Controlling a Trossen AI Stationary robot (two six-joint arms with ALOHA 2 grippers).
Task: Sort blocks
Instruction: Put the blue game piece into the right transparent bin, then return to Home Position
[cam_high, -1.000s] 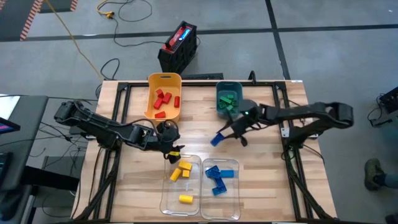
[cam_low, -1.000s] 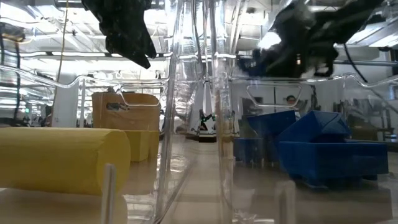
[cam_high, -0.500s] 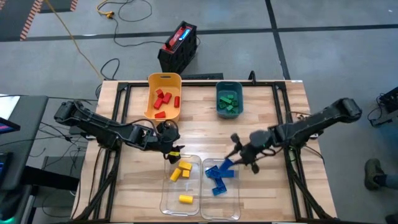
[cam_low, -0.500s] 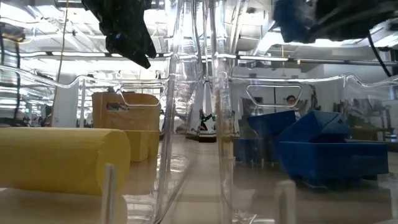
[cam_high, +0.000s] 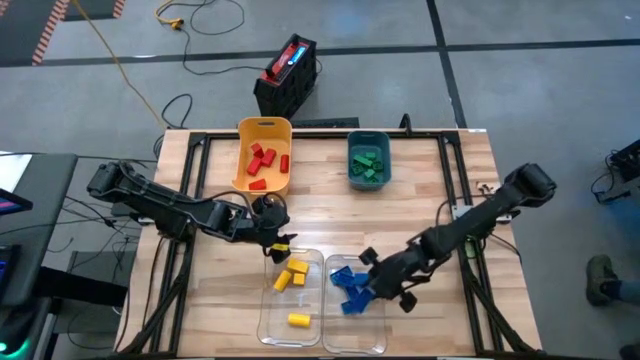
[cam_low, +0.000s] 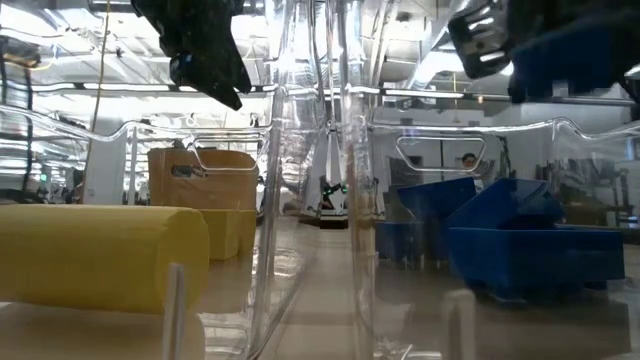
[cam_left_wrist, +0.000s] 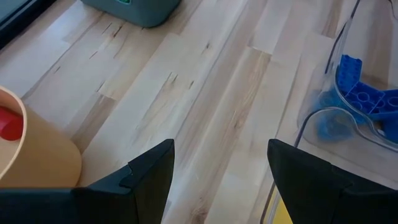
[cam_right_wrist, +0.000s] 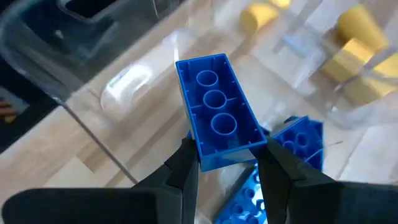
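— Starting at the left, what does the wooden table (cam_high: 430, 190) show?
— The left gripper (cam_high: 281, 244) hangs by the near clear bin (cam_high: 268, 318), its dark fingers (cam_left_wrist: 149, 171) spread apart over bare planks, holding nothing. That see-through bin (cam_low: 150, 140) holds yellow blocks (cam_high: 292, 276), one rounded like a cylinder (cam_low: 100, 255). Behind it sits a yellow tub (cam_high: 264, 130) with red blocks (cam_high: 262, 158).
— And further right?
— A teal tub (cam_high: 368, 140) holds green blocks (cam_high: 366, 166). The right gripper (cam_high: 362, 290) sits over the second clear bin (cam_high: 372, 335), fingers (cam_right_wrist: 180, 163) clamped on a studded blue block (cam_right_wrist: 217, 118), rectangular, hollow side showing three round sockets. More blue blocks (cam_high: 346, 276) lie below it.
— Anything hard to read?
— In the low view the right gripper is a dark blur cut off at the top edge.
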